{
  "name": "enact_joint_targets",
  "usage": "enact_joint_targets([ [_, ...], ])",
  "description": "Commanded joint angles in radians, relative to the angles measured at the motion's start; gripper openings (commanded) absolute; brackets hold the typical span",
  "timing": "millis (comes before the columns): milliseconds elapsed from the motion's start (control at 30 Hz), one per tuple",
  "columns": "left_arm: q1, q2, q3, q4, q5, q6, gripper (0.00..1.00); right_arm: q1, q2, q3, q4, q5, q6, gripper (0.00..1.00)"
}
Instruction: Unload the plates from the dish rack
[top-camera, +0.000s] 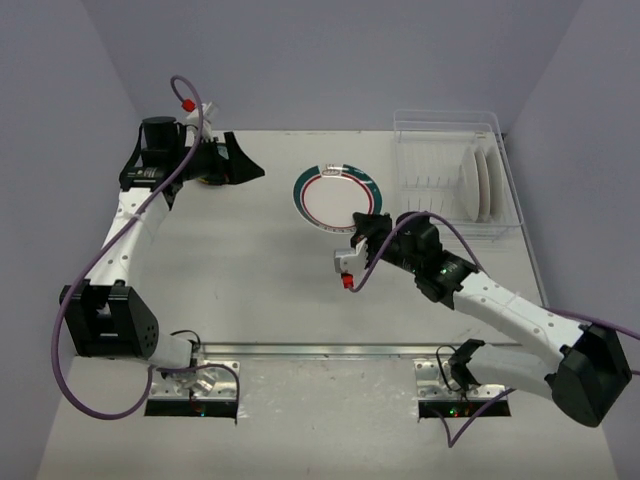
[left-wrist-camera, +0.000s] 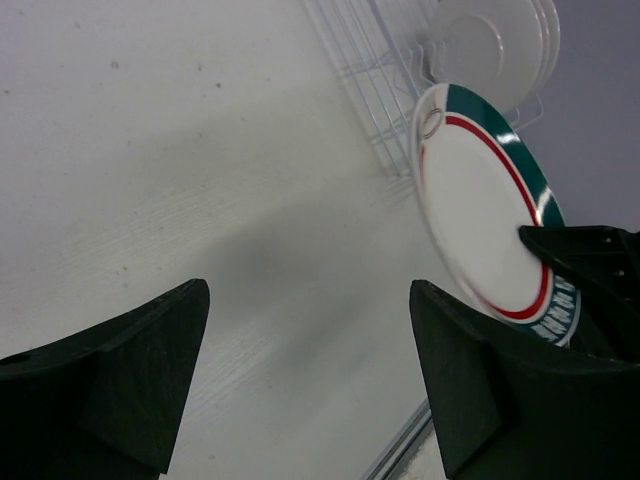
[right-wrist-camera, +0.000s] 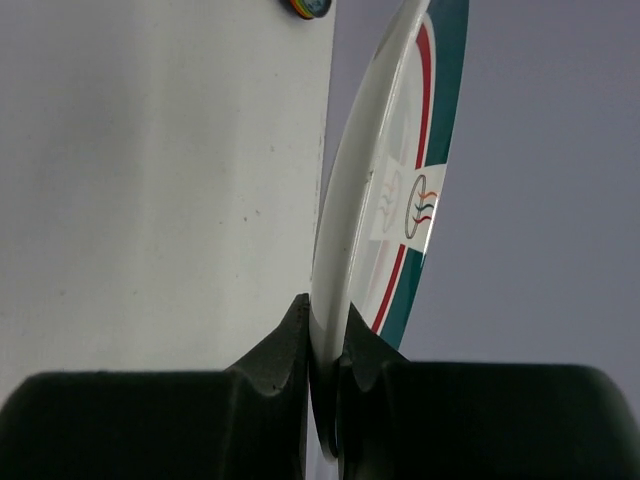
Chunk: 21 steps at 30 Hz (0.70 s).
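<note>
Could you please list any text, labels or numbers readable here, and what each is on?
No word or number is readable in any view.
On the plate held by the right end effector: a small emblem of wavy lines on the rim, no letters legible.
On its green rim, left wrist view: pale marks, too blurred to read.

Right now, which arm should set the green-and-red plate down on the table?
The right arm. The right hand grips the green-and-red-rimmed plate by its rim. The left hand is open and empty, far over on the other side of the table.
</note>
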Motion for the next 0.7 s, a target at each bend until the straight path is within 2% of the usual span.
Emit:
enact_joint_targets([
  [0, -0.012, -0.054, -0.076, -0.031, 0.129, 0.073, 0.78, 0.056, -0.016, -0.157, 0.444, 0.045, -0.404, 0.00],
  [167, -0.025, -0.095, -0.145, -0.024, 0.173, 0.088, 0.72, 0.093, 0.017, -0.221, 0.557, 0.031, -0.497, 0.00],
  [333, -0.130, -0.110, -0.167, -0.039, 0.024, 0.119, 0.69, 0.143, 0.078, -0.236, 0.685, 0.058, -0.534, 0.00],
  [467, -0.203, -0.108, -0.175, -0.048, -0.020, 0.142, 0.64, 0.167, 0.103, -0.230, 0.711, 0.064, -0.543, 0.00],
  [533, -0.215, -0.105, -0.178, -0.047, -0.011, 0.142, 0.59, 0.172, 0.106, -0.233, 0.728, 0.056, -0.546, 0.00],
  [667, -0.218, -0.098, -0.187, -0.026, 0.012, 0.128, 0.37, 0.174, 0.128, -0.243, 0.801, 0.051, -0.554, 0.00],
])
